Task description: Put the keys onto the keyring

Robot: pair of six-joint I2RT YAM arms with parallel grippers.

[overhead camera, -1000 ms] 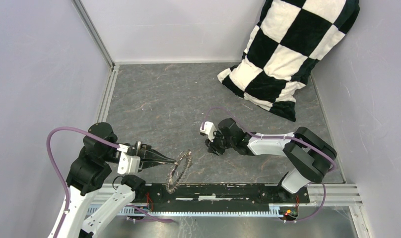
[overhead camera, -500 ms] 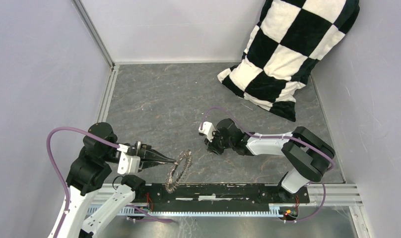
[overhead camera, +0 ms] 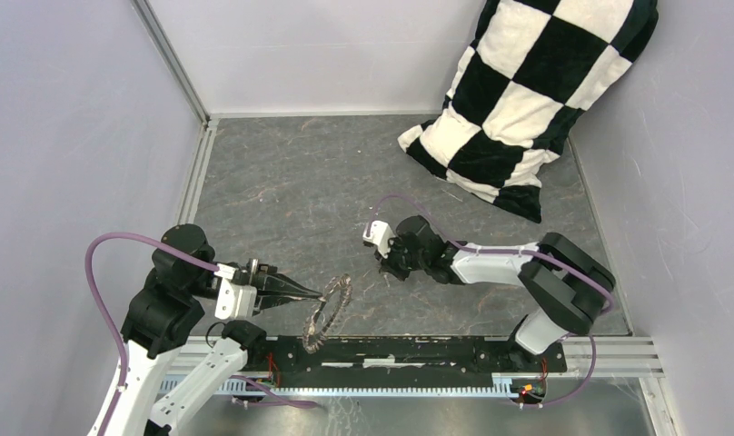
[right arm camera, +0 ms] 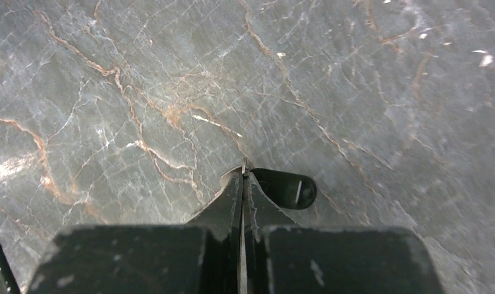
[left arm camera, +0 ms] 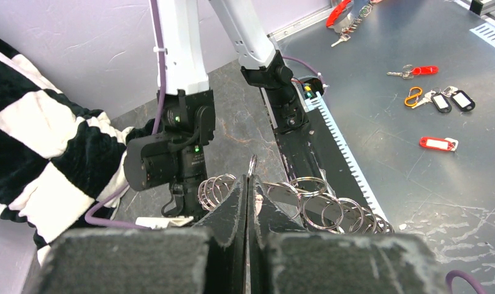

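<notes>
Keyring is held up on its edge, far from the checked pillow, on the left arm's side. The left fingers are squeezed shut on its thin wire. Lots of small metal loops dangle from it. Between the keyring and the pillow, the right fingers reach down to the table, pinched tight. A tiny key with a black head pokes out just beside their tips, with a sliver of metal caught between them.
</notes>
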